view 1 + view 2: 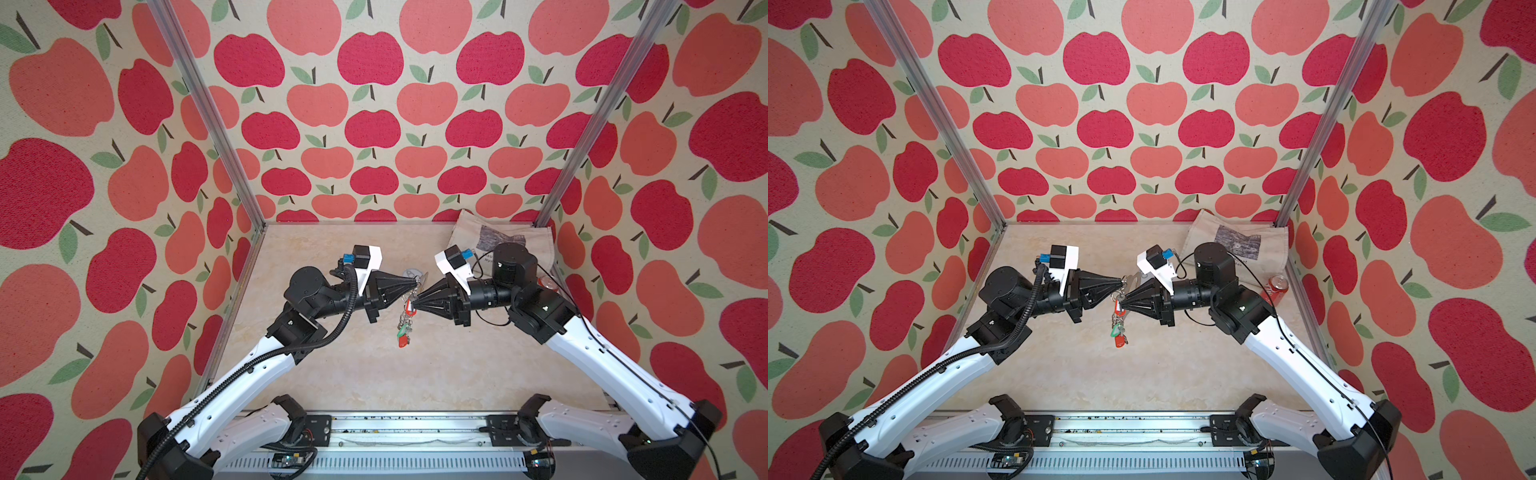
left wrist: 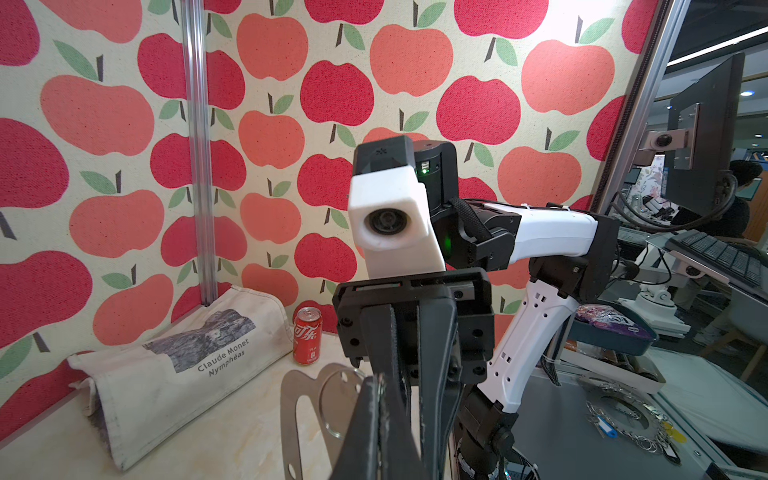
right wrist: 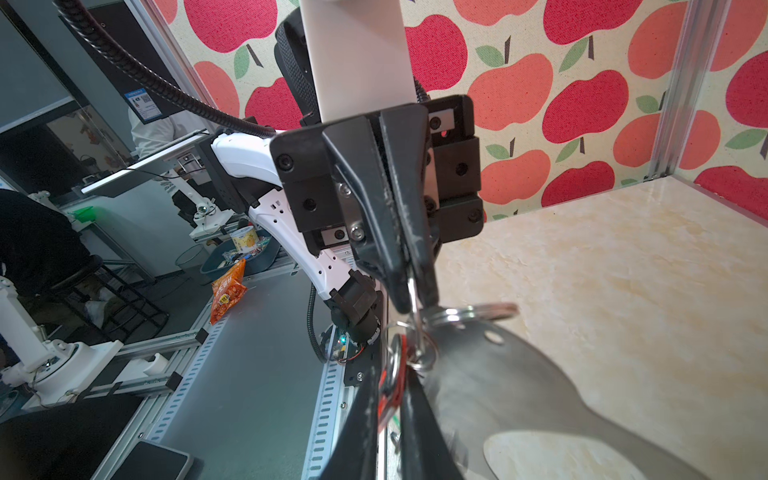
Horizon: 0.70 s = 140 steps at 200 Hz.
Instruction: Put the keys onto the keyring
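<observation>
Table (image 1: 374, 374) with a pale, stone-like top is seen in both top views, boxed in by walls (image 1: 374, 124) printed with red apples. A cloth bag (image 1: 498, 237) is laid in the far right corner, and a red can (image 1: 1277, 286) is stood just beside it. The left end effector (image 1: 415, 283) is squeezed tight on the edge of the keyring (image 2: 299, 415), which is held up off the table near the middle. The keys (image 1: 404, 336) are hung below it in a bunch. The right end effector (image 1: 417, 304) is nearly closed, with a red tag (image 3: 395, 386) between its fingers. Whether the tag is pinched cannot be told, as that view is blurred.
</observation>
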Each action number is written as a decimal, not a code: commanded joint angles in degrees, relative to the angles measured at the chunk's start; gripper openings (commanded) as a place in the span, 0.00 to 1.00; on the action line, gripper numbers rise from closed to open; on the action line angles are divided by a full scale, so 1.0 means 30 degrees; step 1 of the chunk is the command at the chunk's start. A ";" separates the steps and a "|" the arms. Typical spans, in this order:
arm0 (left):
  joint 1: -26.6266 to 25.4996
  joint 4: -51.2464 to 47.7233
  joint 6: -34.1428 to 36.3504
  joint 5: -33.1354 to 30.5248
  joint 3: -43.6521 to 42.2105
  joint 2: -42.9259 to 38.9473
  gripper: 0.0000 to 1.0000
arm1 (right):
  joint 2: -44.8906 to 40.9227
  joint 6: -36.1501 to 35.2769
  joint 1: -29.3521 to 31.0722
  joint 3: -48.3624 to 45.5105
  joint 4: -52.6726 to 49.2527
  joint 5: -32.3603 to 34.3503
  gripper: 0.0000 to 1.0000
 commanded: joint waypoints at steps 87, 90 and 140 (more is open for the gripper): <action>0.0127 0.1115 0.0167 -0.0663 -0.0285 -0.0806 0.00 | 0.0295 0.0384 0.0394 -0.0104 0.0496 -0.0053 0.09; 0.0145 0.1120 0.0193 -0.0700 -0.0300 -0.0814 0.00 | 0.0298 0.0343 0.0394 -0.0053 0.0403 0.0003 0.08; 0.0217 0.0646 0.0532 -0.1493 -0.0453 -0.1294 0.00 | -0.0222 -0.2212 0.0401 0.1496 -0.4328 0.1540 0.00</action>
